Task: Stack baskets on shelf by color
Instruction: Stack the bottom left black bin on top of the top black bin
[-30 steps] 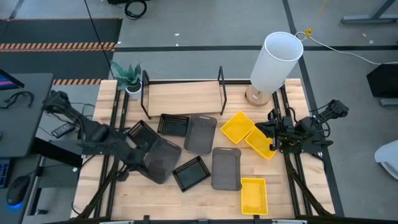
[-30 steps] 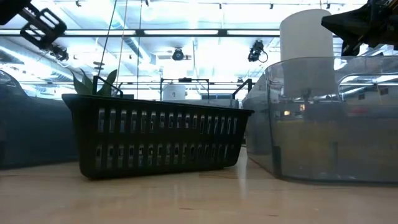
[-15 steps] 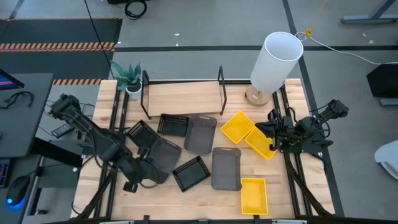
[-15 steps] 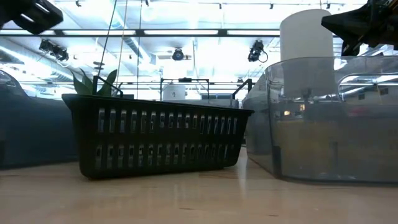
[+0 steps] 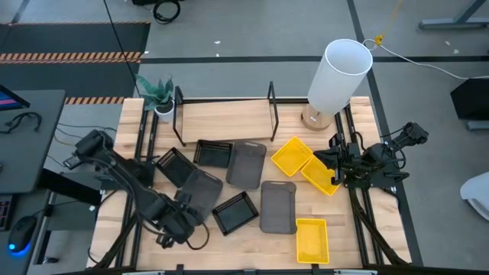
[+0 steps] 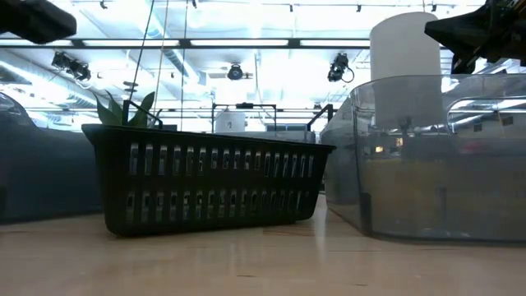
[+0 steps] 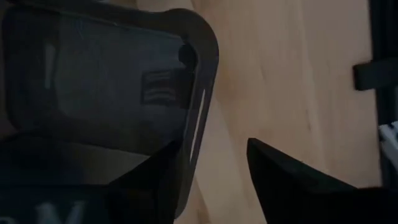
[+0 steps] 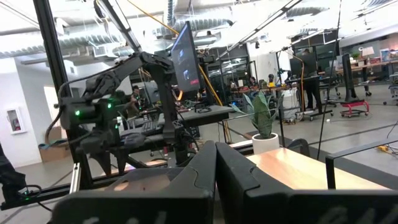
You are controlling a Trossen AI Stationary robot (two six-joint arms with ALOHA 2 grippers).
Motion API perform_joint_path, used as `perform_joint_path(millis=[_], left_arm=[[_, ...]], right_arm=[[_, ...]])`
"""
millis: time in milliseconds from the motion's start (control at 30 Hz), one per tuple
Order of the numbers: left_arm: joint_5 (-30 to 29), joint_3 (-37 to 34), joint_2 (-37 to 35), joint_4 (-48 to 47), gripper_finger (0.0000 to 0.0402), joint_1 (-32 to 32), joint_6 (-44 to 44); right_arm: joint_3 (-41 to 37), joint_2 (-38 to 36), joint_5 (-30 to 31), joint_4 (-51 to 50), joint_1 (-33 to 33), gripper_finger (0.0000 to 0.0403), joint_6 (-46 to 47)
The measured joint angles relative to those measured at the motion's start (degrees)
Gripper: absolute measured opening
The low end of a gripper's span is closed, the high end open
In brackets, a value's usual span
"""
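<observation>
My left hand sits low over the front left of the bench, its fingers apart with the rim of a grey basket passing between them; in the left wrist view one finger is inside that rim and the other outside over bare wood, not closed on it. Just behind the grey basket lies a black slatted basket, and another black one lies beside it toward the shelf, which stands at the back of the bench with nothing on its board. A small potted plant stands at the shelf's left end. Nearer the front a third black slatted basket lies at an angle, with a second grey basket behind it and a third grey one to its right. Then come the yellow baskets: one tilted beside the shelf's right end, one touching it, and one at the front edge. A tall white cylinder stands at the back right. My right hand waits by the yellow pair, its fingers pressed together on nothing.
</observation>
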Motion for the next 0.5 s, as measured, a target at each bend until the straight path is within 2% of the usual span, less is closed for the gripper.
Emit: perform_joint_path(millis=[333, 500], left_arm=[[-1.9, 0.0, 7.5, -1.7, 0.018, -0.2, 3.1], [-2.2, 0.0, 10.5, -1.7, 0.0165, 0.0, 3.3]], right_arm=[[0.0, 0.0, 0.0, 0.0, 0.0, 0.0016, 0.0], [0.0, 0.0, 0.0, 0.0, 0.0, 0.0016, 0.0]])
